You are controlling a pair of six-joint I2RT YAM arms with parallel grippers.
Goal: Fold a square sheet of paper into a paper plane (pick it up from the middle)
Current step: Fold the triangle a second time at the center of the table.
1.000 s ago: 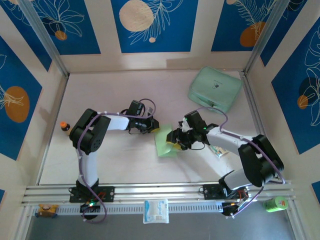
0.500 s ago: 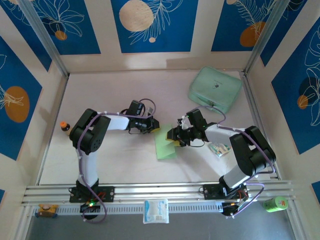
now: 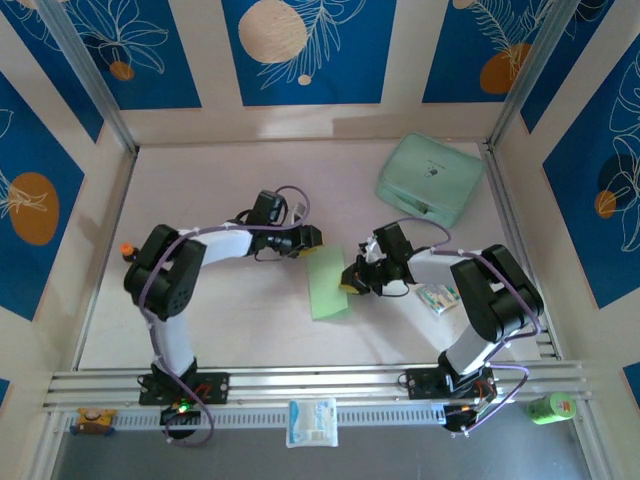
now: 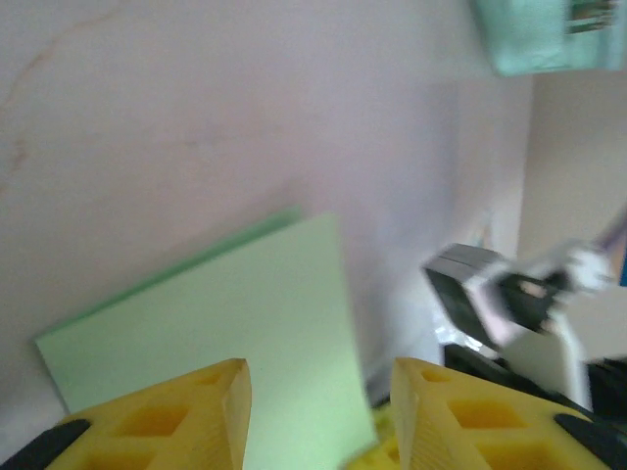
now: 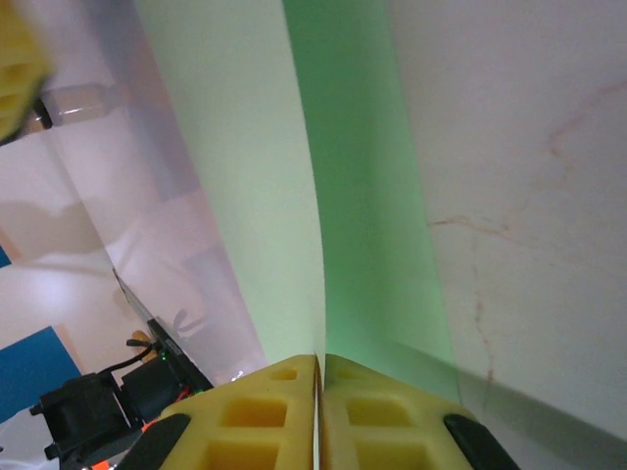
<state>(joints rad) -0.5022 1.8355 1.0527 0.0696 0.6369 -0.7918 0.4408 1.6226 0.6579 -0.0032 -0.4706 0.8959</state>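
The light-green sheet of paper (image 3: pixel 328 283) lies near the middle of the tabletop (image 3: pixel 220 175), folded into a narrow rectangle, between the two arms. The right claw (image 3: pixel 349 283) is at the sheet's right edge. In the right wrist view its yellow fingers (image 5: pixel 265 416) are pressed together on that edge, with a flap of the paper (image 5: pixel 235 147) lifted up into the seam. The left claw (image 3: pixel 312 238) hangs over the sheet's far end, its fingers (image 4: pixel 186 416) spread and holding nothing. The mint-green case (image 3: pixel 430 180) sits well apart at the far right.
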